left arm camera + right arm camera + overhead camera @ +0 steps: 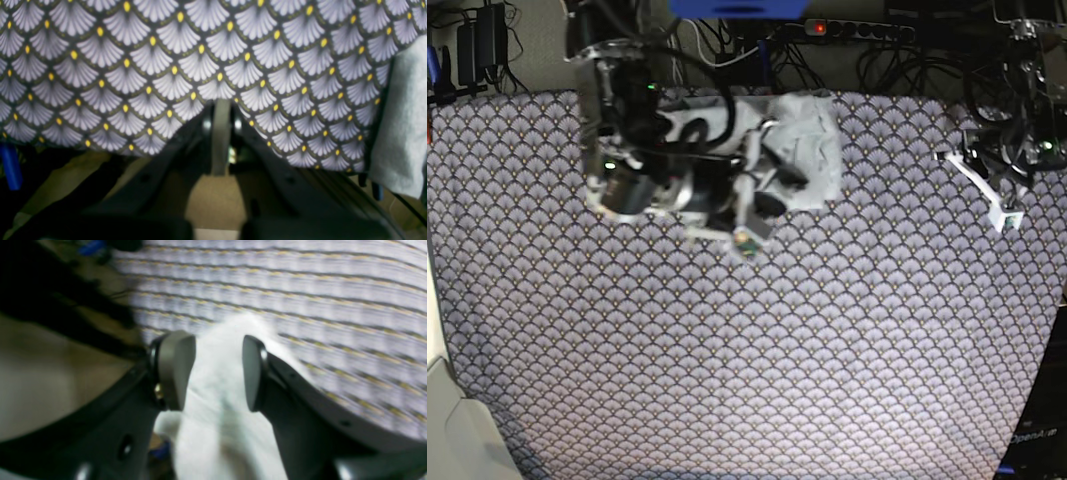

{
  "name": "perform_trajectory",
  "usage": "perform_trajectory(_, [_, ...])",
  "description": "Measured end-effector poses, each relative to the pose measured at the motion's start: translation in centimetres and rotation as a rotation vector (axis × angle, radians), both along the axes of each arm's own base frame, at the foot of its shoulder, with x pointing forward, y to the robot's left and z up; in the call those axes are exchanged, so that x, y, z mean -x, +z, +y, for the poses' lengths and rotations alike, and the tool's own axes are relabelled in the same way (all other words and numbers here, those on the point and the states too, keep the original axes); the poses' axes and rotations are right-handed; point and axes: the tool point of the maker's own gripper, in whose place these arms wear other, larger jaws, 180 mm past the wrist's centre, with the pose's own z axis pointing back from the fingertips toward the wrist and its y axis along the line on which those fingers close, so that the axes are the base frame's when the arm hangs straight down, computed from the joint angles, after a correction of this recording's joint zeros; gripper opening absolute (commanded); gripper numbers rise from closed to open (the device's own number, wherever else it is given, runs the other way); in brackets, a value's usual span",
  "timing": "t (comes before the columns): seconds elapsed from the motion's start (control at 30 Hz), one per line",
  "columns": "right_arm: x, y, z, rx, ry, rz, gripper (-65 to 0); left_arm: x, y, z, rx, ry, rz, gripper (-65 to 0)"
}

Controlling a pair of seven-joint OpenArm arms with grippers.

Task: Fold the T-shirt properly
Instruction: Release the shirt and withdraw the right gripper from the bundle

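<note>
The light grey T-shirt lies folded at the far edge of the table, on the fan-patterned tablecloth. My right gripper is above the shirt's near-right side. In the right wrist view its jaws stand apart, with the shirt's pale fabric lying between and under the fingers. That view is blurred by motion. My left gripper is far to the right, off the shirt, and its fingers are shut with nothing between them. A strip of grey cloth shows at the right edge of the left wrist view.
Cables and a power strip run behind the table's far edge. The floor shows below the cloth's hanging edge in the left wrist view. A blue object stands at that view's lower left.
</note>
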Motion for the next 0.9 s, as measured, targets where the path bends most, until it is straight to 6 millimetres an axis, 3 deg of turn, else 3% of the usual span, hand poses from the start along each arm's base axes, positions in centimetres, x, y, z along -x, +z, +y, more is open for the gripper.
perform_trajectory(0.1, [0.0, 0.2, -1.9, 0.022, -0.030, -0.022, -37.3, -0.2, 1.0, 3.1, -0.089, 0.057, -0.022, -64.8])
perform_trajectory(0.23, [-1.3, -0.9, -6.1, 0.091, -0.119, -0.019, -37.3, -0.6, 2.5, 5.8, -0.147, 0.130, -0.058, -64.8])
perform_trajectory(0.33, [-1.4, -1.4, -8.2, 0.110, -0.165, -0.004, -37.3, -1.2, 3.9, 8.0, -0.195, 0.186, -0.103, -64.8])
perform_trajectory(0.53, [-2.1, -2.1, -14.4, 0.182, -0.309, -0.001, -37.3, -0.7, 4.8, 9.8, -0.225, 0.246, -0.113, -64.8])
perform_trajectory(0.63, [-0.4, -3.6, -15.4, 0.197, -0.336, 0.062, -37.3, -0.7, 4.8, 9.8, -0.223, 0.250, -0.115, -64.8])
perform_trajectory(0.9, [0.6, -4.5, -15.4, 0.182, -0.348, 0.096, -37.3, -0.5, 4.0, 8.9, -0.191, 0.254, -0.109, -64.8])
